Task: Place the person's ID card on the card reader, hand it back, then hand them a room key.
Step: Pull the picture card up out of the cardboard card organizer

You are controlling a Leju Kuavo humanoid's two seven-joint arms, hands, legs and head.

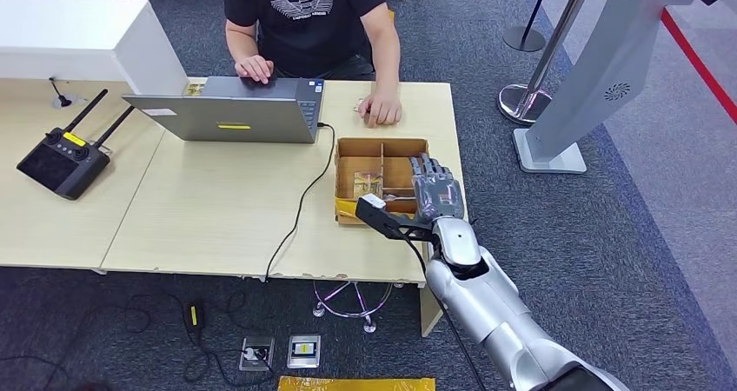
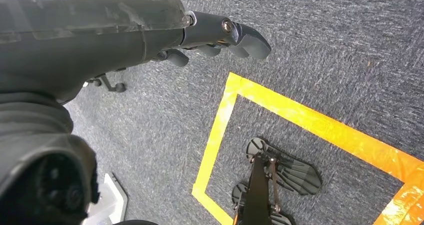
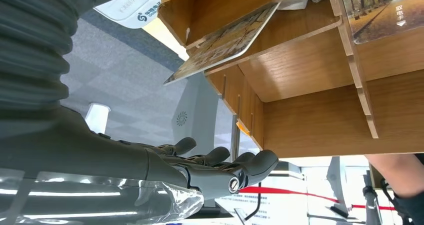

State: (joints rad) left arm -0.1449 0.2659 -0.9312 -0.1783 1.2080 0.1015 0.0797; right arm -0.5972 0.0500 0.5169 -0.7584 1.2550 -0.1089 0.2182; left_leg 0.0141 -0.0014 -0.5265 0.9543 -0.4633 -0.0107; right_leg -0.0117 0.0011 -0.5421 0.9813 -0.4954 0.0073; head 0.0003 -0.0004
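My right hand point(image 1: 434, 191) hovers flat over the right side of a wooden compartment box point(image 1: 343, 152) at the table's right end, fingers stretched out and holding nothing. A card point(image 1: 368, 185) lies in the box's left compartment. In the right wrist view the fingers point(image 3: 220, 167) stay apart from the box point(image 3: 310, 120), where one photo-printed card point(image 3: 225, 40) leans in a slot and another point(image 3: 385, 10) sits beside it. The person's hand point(image 1: 381, 109) rests on the table beyond the box, over a small item I cannot make out. My left hand point(image 2: 220, 35) hangs over the carpet with nothing in it.
A grey laptop point(image 1: 230, 109) stands in front of the person, its cable running off the table's near edge. A black remote controller point(image 1: 63, 161) lies at the left. A grey kiosk point(image 1: 600, 69) and a stanchion base point(image 1: 521, 102) stand to the right of the table.
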